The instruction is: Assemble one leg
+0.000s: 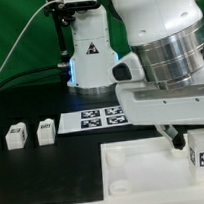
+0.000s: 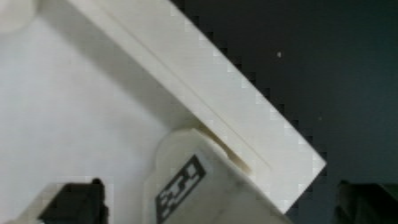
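Note:
One leg, a small white block with a square tag, stands upright at the far right part of the large white square piece. My gripper sits over this leg. In the wrist view the leg lies between my two dark fingers, with a visible gap on each side, so the gripper is open around it. The large white piece and its raised edge fill most of that view. Two more legs lie on the black table at the exterior view's left.
The marker board lies flat on the table behind the large white piece. The arm's white base stands at the back, with a cable running off to the exterior view's left.

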`<state>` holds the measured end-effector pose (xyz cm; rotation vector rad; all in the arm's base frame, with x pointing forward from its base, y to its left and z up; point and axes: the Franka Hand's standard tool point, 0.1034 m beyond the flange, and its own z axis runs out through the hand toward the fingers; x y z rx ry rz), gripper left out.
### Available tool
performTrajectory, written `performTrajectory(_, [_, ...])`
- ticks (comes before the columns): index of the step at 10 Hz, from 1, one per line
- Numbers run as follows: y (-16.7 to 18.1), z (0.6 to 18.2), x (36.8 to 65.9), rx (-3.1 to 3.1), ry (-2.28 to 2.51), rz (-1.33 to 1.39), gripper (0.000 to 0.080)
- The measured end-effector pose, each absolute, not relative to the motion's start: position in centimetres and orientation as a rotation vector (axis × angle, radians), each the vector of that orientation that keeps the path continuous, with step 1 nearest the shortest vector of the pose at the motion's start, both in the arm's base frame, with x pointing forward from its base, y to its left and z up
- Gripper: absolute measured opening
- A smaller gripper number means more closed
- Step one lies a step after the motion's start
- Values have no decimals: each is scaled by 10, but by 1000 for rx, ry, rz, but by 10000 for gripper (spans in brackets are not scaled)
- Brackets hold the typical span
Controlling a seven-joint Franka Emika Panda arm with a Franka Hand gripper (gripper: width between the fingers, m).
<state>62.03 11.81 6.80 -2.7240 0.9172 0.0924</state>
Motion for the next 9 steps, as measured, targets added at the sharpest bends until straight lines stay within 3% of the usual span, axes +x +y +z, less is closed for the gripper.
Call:
performTrajectory(4, [116,71,626,-2970,69,-32,649])
performTrajectory(5, [117,70,626,-2954,193,-20,536])
performTrajectory(6, [117,70,626,-2952,222,-17,536])
performTrajectory(7, [117,70,625,-2942,310,-9,356])
performTrajectory(8, [114,70,625,-2919,497,9,300])
performTrajectory(9, [114,69,625,-2892,628,21,300])
